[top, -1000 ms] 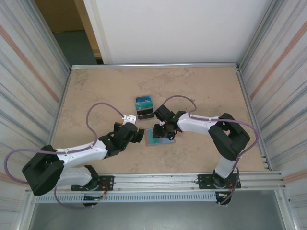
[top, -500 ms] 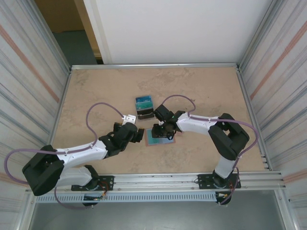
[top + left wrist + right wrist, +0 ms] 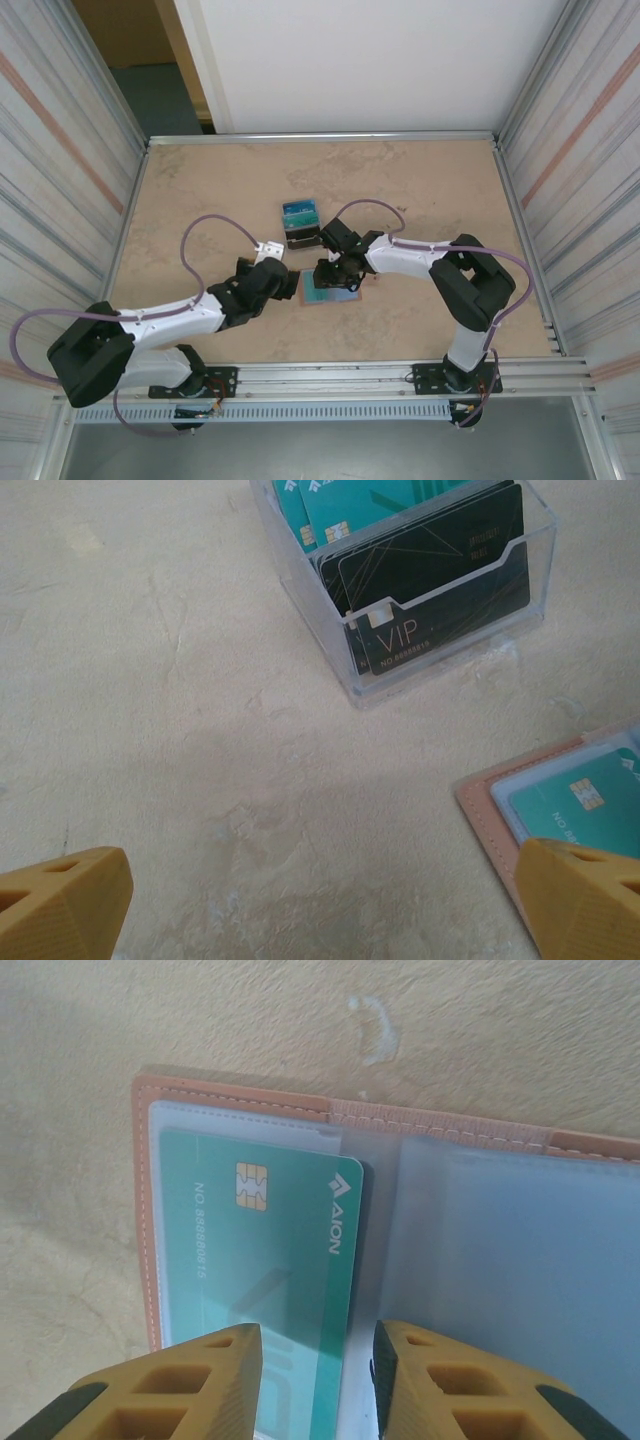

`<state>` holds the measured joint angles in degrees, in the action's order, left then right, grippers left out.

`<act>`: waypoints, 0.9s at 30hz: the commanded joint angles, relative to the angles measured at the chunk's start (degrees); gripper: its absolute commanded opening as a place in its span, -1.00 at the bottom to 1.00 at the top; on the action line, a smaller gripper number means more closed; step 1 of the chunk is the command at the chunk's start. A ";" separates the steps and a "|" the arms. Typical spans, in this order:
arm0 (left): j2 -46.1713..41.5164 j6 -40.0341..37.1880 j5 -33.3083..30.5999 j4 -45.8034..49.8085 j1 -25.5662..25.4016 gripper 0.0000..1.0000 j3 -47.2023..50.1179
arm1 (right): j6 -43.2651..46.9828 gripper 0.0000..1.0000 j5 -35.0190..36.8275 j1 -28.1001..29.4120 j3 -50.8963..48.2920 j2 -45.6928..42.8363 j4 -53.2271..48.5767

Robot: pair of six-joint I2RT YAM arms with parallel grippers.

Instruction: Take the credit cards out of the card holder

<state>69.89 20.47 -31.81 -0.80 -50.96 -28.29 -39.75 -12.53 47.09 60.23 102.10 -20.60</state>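
Note:
The salmon-pink card holder (image 3: 326, 291) lies open and flat on the table between the two arms. In the right wrist view a teal credit card (image 3: 260, 1250) sits in the clear left sleeve of the card holder (image 3: 240, 1095); the right sleeve looks blue-grey with no card visible in it. My right gripper (image 3: 315, 1380) hovers over the card's right edge, its jaws a narrow gap apart and holding nothing. My left gripper (image 3: 320, 900) is wide open just left of the card holder (image 3: 490, 800), one finger (image 3: 580, 890) over its corner beside the teal card (image 3: 580, 805).
A clear plastic box (image 3: 420, 580) with several teal and black cards stands just behind the holder, seen from above as a dark block topped with teal (image 3: 301, 224). Striped curtains close in the table on both sides.
My right gripper has shifted slightly left over the open holder. The left arm has barely moved.

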 commanded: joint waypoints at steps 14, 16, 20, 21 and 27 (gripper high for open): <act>0.09 2.83 -3.78 3.43 -1.93 0.97 -1.24 | 2.28 -0.34 -4.18 2.07 -1.55 -1.54 -3.09; 0.06 2.85 -3.77 3.43 -2.13 0.97 -0.98 | 1.33 -0.34 -3.69 1.01 -2.41 -2.32 -2.94; 0.48 1.75 -3.43 2.44 -2.73 0.97 -0.41 | 0.17 -0.35 -5.37 -0.65 -3.95 -3.14 -0.44; 0.68 1.28 -3.29 2.01 -2.83 0.97 -0.28 | 0.16 -0.35 -5.71 -0.57 -3.69 -3.14 -0.13; 3.81 -0.38 -2.25 0.35 -3.31 0.97 -0.27 | -1.08 -0.37 -4.81 -0.20 -1.38 -2.52 -0.67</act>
<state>72.44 21.26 -33.10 0.97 -53.54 -28.49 -38.96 -16.99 46.59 57.36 100.27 -20.86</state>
